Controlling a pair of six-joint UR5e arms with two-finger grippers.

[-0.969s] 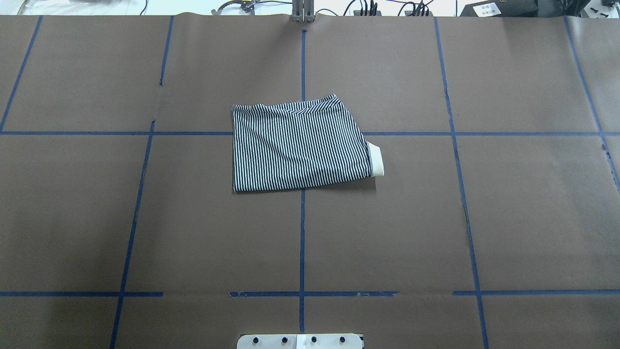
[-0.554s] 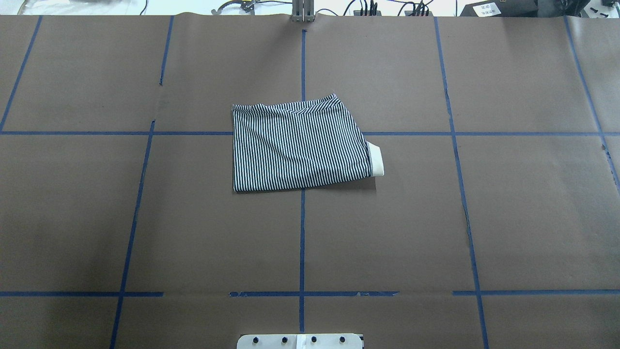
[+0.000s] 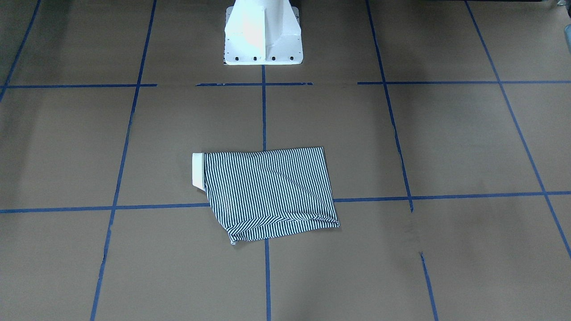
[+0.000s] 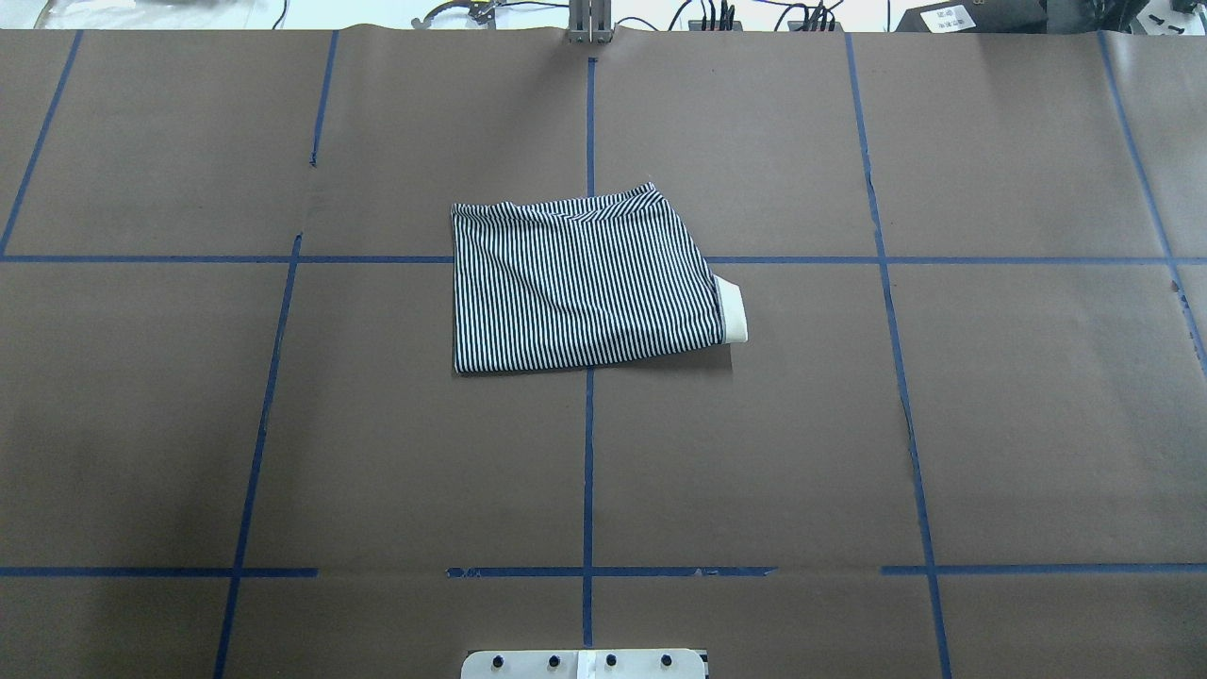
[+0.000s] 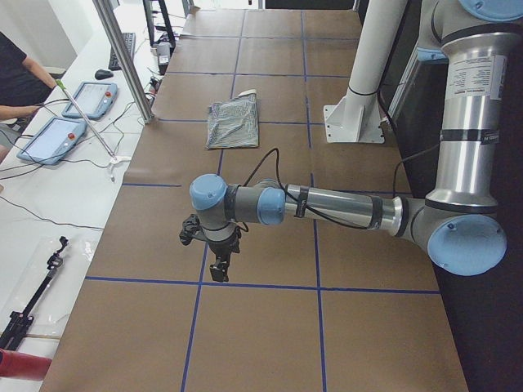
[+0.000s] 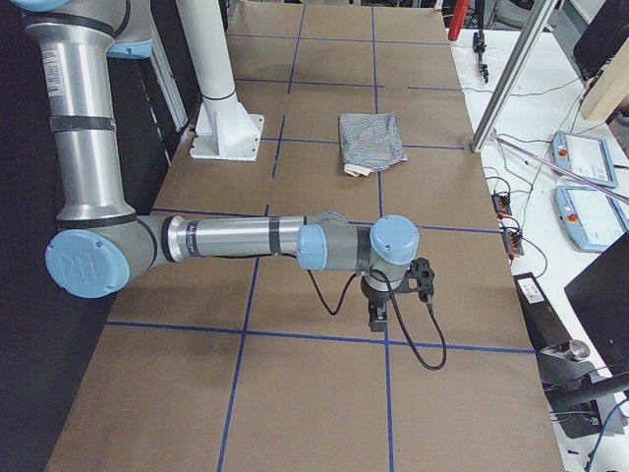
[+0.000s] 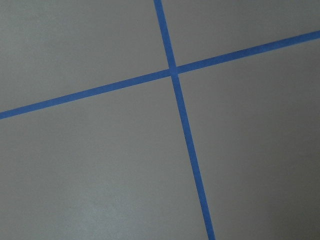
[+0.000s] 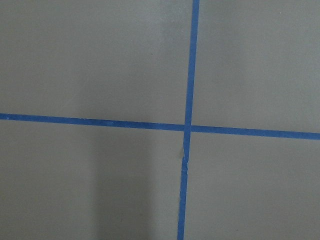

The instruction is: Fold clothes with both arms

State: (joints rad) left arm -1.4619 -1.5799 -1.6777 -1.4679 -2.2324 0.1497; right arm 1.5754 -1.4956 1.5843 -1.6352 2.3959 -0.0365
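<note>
Only the left gripper is moving since a second ago: your polo shirt [image 4: 585, 288] is sitting folded at the middle of the table [image 4: 377, 453], left gripper [image 5: 219, 268] and right gripper [image 6: 377, 317] are hanging well apart from it, open or closed I cannot tell, so you're likely wrapping up, with only the protruding collar [image 4: 734, 316] perhaps needing a tuck.

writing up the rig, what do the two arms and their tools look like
The left arm and right arm are silver-grey tubes with light-blue round joint caps and a looping black cable. The left tool and right tool are black.
</note>
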